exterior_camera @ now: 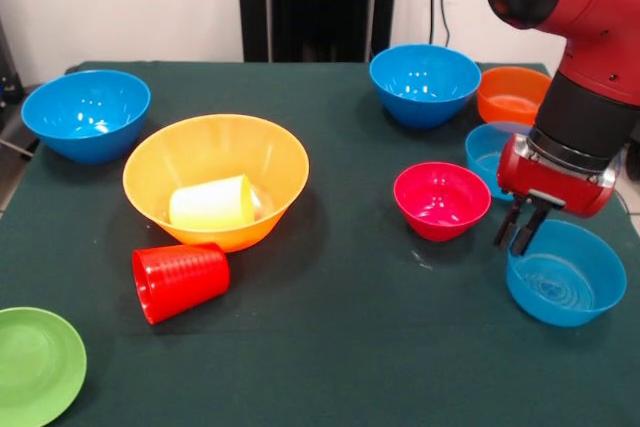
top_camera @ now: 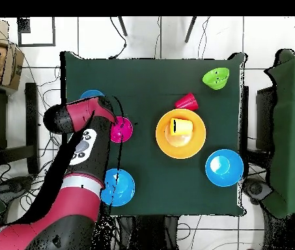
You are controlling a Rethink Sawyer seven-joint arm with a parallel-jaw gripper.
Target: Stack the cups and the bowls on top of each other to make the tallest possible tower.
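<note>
Item: pale blue bowl point(exterior_camera: 565, 285), likely light, stiff, slippery; grip its thin rim. My end effector point(exterior_camera: 523, 229) hangs nearly closed, empty.

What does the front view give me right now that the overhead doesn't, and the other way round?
Front only: a clear view of the gripper, hanging at the near rim of a pale blue bowl, holding nothing I can see; also the orange bowl and a second pale blue bowl behind the arm, which hides them from above.

Overhead only: the whole table outline and the arm's run from the base.

Both: the big yellow-orange bowl with the yellow cup lying in it, the red cup on its side beside it, the pink-red bowl, the green plate. No tower yet.
</note>
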